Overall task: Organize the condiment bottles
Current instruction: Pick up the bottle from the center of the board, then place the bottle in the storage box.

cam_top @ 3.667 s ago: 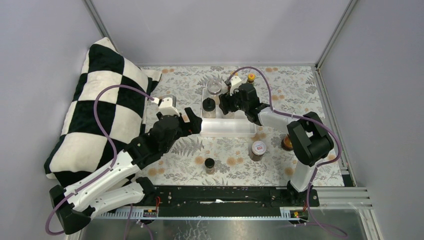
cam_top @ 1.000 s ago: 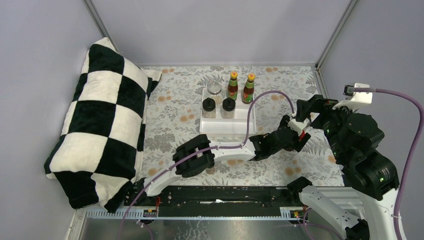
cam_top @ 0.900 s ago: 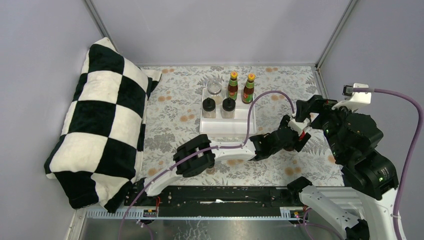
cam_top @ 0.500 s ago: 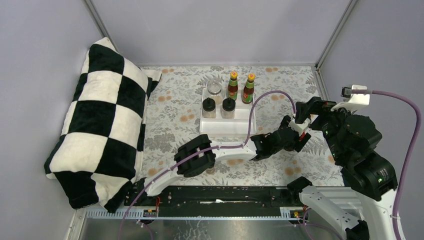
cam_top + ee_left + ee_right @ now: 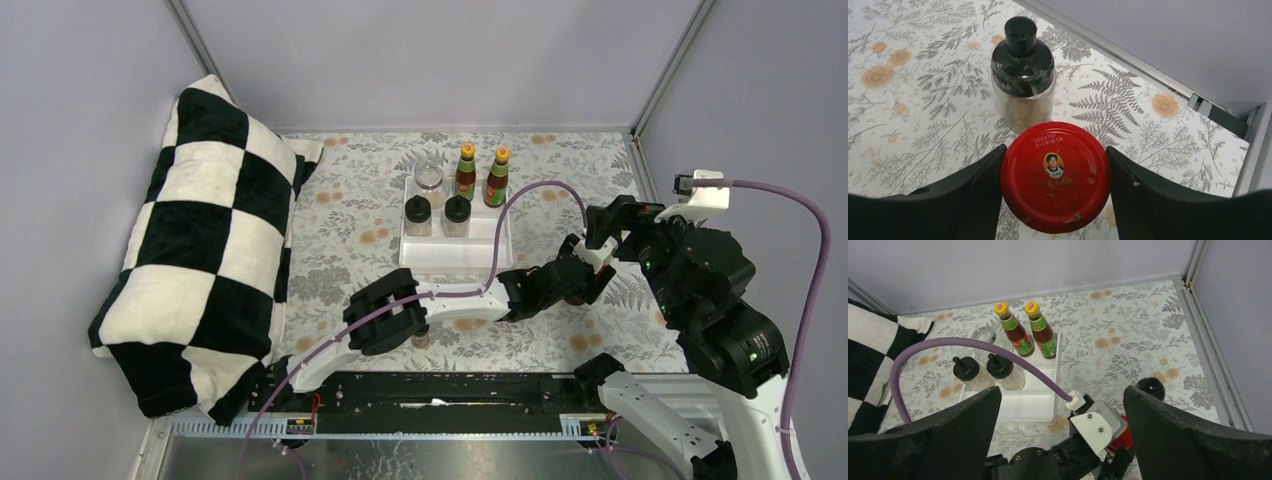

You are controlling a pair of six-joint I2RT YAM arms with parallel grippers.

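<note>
arms [image 5: 460, 300]: white links, black joints; cables [image 5: 805, 235]: purple; wrist mounts [image 5: 705, 186]: seemingly white

The worktop [image 5: 340, 200] wears a cloth printed with grey ferns and orange flowers. A black-and-white checked pillow [image 5: 200, 240] lies along its left side. A white rectangular tray [image 5: 450, 258] sits toward the back, at the middle. At the right, a black-lidded jar [image 5: 1022, 75] stands just beyond a red-lidded jar [image 5: 1055, 175]. A small jar [image 5: 421, 340] shows, half hidden, near the front edge.
</note>
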